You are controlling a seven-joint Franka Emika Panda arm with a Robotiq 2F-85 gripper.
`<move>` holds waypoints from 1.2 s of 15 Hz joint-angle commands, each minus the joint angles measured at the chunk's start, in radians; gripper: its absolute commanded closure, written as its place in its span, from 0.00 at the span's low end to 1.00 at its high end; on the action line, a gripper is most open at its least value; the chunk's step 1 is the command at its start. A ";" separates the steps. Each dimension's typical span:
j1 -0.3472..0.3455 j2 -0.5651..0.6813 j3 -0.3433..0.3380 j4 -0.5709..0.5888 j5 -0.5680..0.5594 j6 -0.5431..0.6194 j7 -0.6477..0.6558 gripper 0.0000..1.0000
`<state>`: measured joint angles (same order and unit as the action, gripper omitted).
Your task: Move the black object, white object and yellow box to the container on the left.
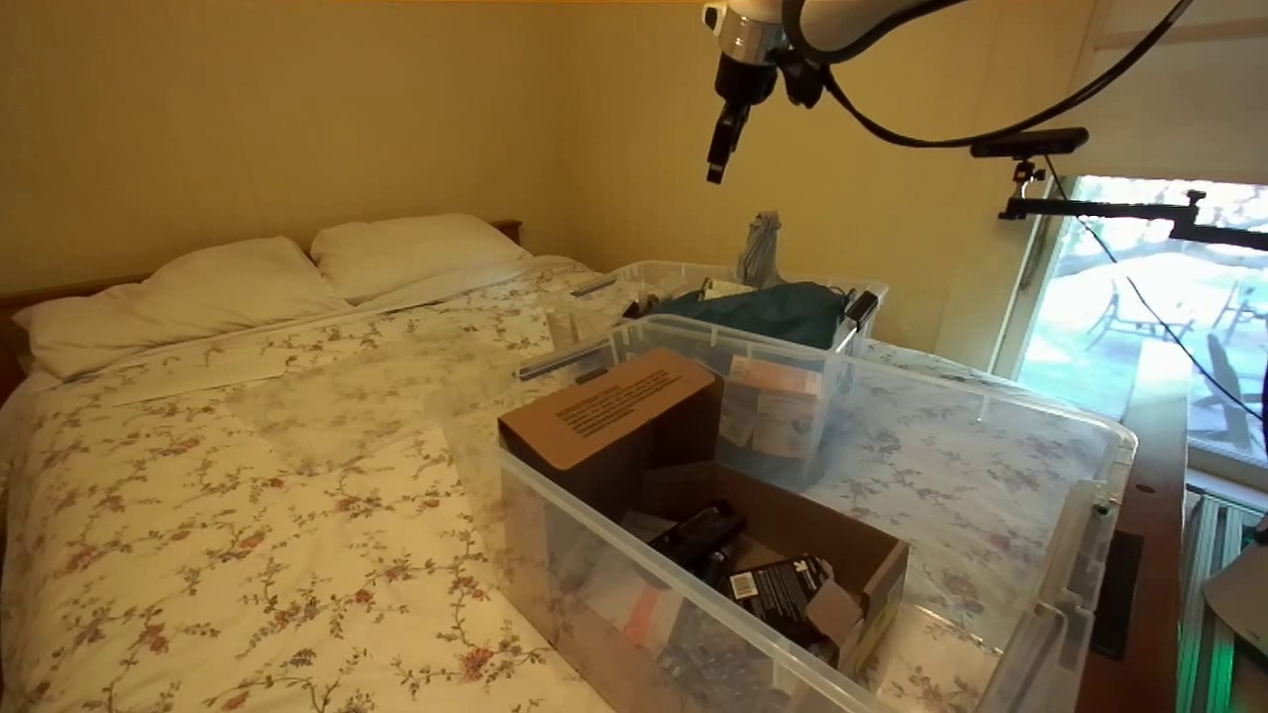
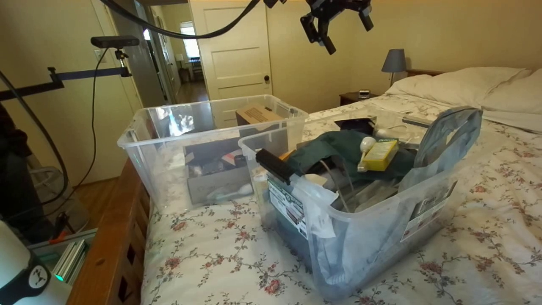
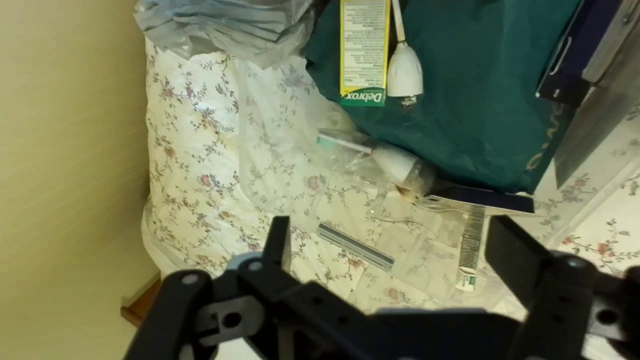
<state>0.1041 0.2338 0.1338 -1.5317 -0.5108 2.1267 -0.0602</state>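
Note:
The yellow box [image 2: 381, 155] lies on dark green cloth in a clear bin; it also shows in the wrist view [image 3: 364, 50]. A white bulb-shaped object with a thin stem [image 3: 405, 72] lies beside it, seen also in an exterior view [image 2: 366, 145]. A dark flat item [image 2: 356, 124] sits at that bin's far side; whether it is the task's black object I cannot tell. The container on the left, a clear bin [image 2: 211, 134], holds an open cardboard box. My gripper [image 2: 348, 37] is open and empty, high above the cloth's bin. It also shows in the wrist view [image 3: 390, 232].
A grey plastic bag [image 2: 449, 140] rises from the cloth's bin. A black handle [image 2: 274, 164] sits on its rim. The cardboard box [image 1: 609, 411] has a raised flap and holds dark items. Another white object in clear wrap [image 3: 395, 162] lies by the cloth. Both bins stand on a flowered bed.

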 commanded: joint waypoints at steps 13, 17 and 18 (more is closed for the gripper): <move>0.038 0.543 -0.125 0.426 0.094 -0.107 -0.099 0.00; 0.088 0.596 -0.205 0.451 0.031 -0.124 0.005 0.00; 0.096 0.588 -0.214 0.436 0.033 -0.129 0.030 0.00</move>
<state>0.1617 0.7873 -0.0361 -1.1424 -0.4568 2.0380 -0.0943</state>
